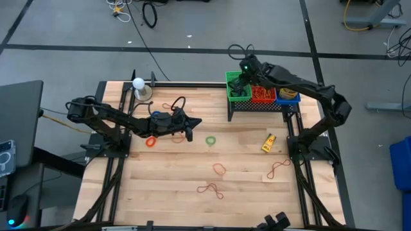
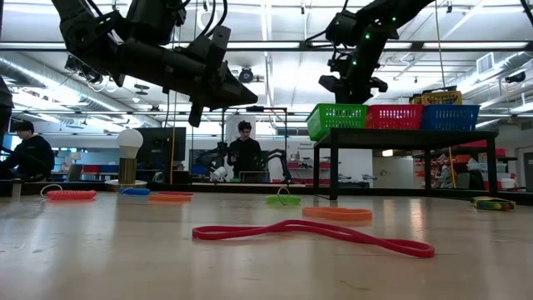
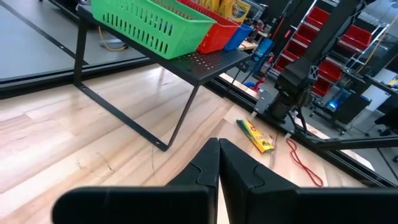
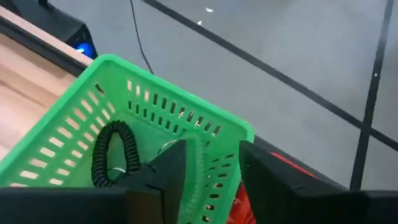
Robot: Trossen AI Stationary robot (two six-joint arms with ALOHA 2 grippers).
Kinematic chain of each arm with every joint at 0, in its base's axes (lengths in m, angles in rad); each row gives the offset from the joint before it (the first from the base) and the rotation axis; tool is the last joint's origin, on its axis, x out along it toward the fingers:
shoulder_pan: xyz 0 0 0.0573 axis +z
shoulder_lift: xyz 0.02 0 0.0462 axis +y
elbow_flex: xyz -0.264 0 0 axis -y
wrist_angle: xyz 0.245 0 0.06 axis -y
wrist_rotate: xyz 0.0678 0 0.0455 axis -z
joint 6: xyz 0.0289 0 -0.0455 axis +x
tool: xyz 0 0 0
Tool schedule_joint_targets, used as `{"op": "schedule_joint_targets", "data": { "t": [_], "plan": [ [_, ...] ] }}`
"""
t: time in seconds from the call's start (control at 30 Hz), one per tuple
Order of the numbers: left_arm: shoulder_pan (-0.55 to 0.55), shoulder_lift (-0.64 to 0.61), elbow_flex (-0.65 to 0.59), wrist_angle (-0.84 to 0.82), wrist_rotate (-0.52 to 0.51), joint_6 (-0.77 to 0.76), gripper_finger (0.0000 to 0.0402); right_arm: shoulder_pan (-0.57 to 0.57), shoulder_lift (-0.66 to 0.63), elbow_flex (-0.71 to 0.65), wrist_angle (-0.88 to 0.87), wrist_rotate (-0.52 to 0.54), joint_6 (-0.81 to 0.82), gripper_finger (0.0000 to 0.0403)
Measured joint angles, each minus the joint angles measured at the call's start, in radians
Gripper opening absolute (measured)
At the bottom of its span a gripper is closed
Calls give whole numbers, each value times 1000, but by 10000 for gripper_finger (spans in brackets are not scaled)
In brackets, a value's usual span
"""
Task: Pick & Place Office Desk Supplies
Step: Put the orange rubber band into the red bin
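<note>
A black perforated shelf [image 1: 260,104] stands on legs at the far right of the wooden surface [image 1: 192,173] and carries three baskets in a row: a green basket [image 1: 239,87], a red basket [image 1: 262,94] beside it, and a blue basket [image 1: 287,97] at the far end. The right gripper [image 4: 208,165] hangs directly over the green basket, its two dark fingers spread with a clear gap between them and nothing pinched; a black coiled loop [image 4: 112,152] lies inside the green basket just beside them. The left gripper [image 3: 219,163] is raised above the surface well to the side of the shelf, pointing toward it, with its fingers pressed together and holding nothing. The remaining supplies lie loose on the surface, all away from the shelf: a yellow crayon box [image 1: 268,142] near the shelf's front legs, a green ring [image 1: 210,140] between the crayon box and the left gripper, an orange ring [image 1: 151,141] beneath the left arm, a red rubber band [image 1: 278,169] further forward of the crayon box, an orange rubber band [image 1: 219,169] toward the middle, and another red rubber band [image 1: 210,189] nearer the front edge. A white ball on a round metal base [image 1: 139,88] stands at the far edge, well apart from the shelf. In the low view, people show in the room behind the surface.
</note>
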Motion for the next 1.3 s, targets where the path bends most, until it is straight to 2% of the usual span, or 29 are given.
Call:
{"op": "schedule_joint_targets", "data": {
  "t": [0.1, 0.23, 0.4, 0.57, 0.73, 0.87, 0.97, 1.1, 1.2, 1.3],
  "plan": [
    [0, 0, 0, -1, 0, -3, 11, 2, -21, 0, 0, -2, -5, 168],
    [0, 0, 0, -6, 0, -18, 11, 32, -91, 0, -5, -26, -35, 160],
    [0, 0, 0, -19, 0, -9, 11, 116, -187, -26, 7, -63, -63, 95],
    [6, 0, 0, -19, 0, -30, 11, 235, -276, -208, 169, -122, -21, 11],
    [28, 0, 1, -46, 0, -91, 11, 402, -357, -380, 273, -91, 74, 18],
    [34, 0, 1, -65, -1, -88, 7, 557, -403, -445, 281, 10, 69, 6],
    [29, -1, 2, -91, 32, -72, 6, 651, -422, -465, 280, 21, 68, 7],
    [17, -2, 8, -210, 109, -92, 7, 752, -433, -472, 266, 36, 77, 14],
    [2, -2, 44, -397, 159, -115, 7, 813, -436, -472, 248, 88, 146, 9],
    [-19, -2, 89, -583, 158, -129, 11, 855, -437, -472, 232, 126, 203, 4]
  ]
}}
